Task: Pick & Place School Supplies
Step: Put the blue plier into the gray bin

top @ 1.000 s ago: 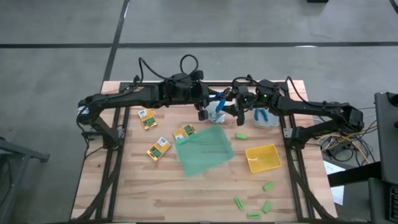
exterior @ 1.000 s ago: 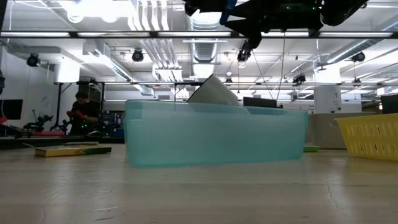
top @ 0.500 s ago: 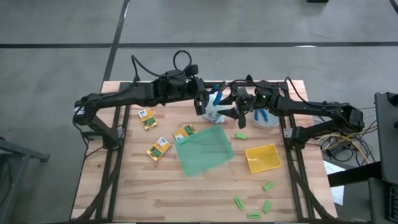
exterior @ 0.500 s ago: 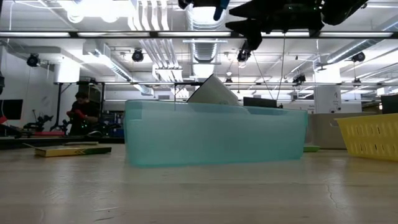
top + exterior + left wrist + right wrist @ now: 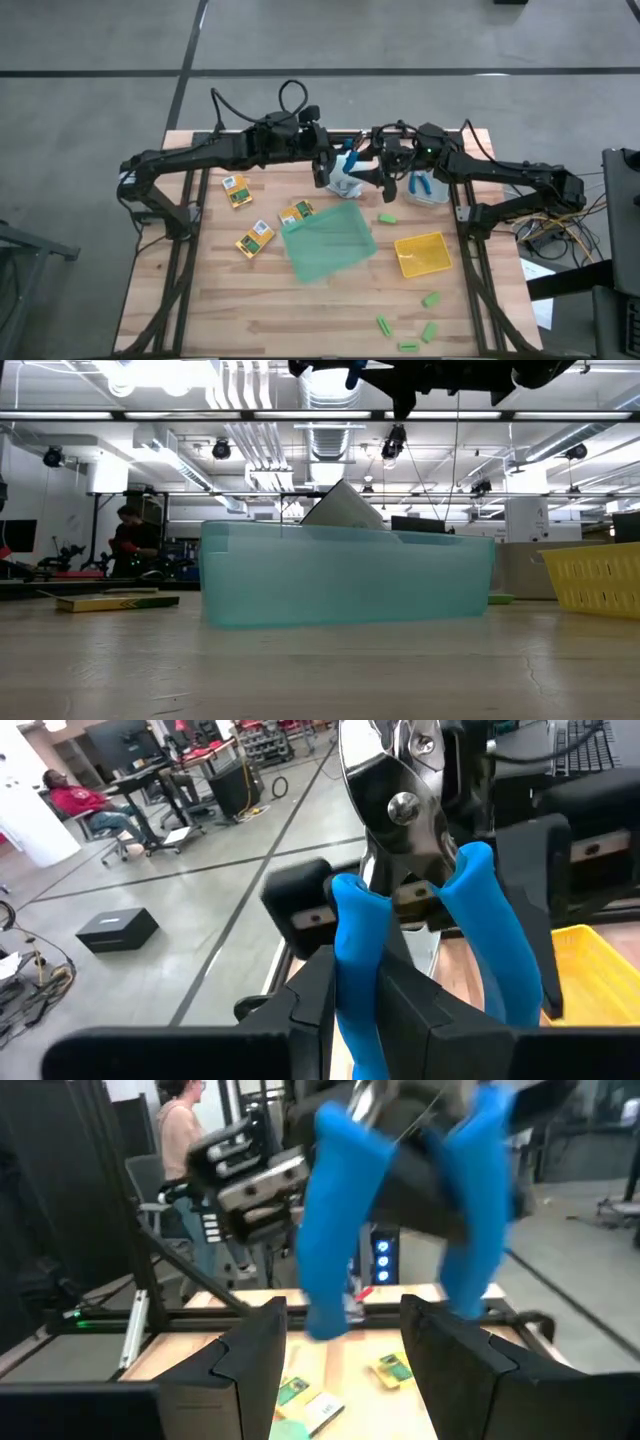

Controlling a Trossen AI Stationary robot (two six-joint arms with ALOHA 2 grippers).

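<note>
the left end effector [image 5: 375,990] is clamped on one handle of the blue-handled tool [image 5: 420,910], held aloft at upper centre of the high view. the right end effector [image 5: 345,1345] stands apart beside it. stiff, light, slick-handled; take the free handle.

Both arms matte black w/ chunky jointed links, left arm [image 5: 215,152] and right arm [image 5: 500,178] alike in build. Loose black cables loop up over left arm's wrist section, more cabling bundled over right arm's wrist. Small green light glows on right arm near its wrist. Left gripper [image 5: 352,995] fingers [image 5: 420,1020]: flat black angular slabs, faceted edges. Right gripper [image 5: 345,1350] fingers [image 5: 250,1355]: same black blocky plates, smooth faces, no visible markings. No screws discernible on either.
</note>
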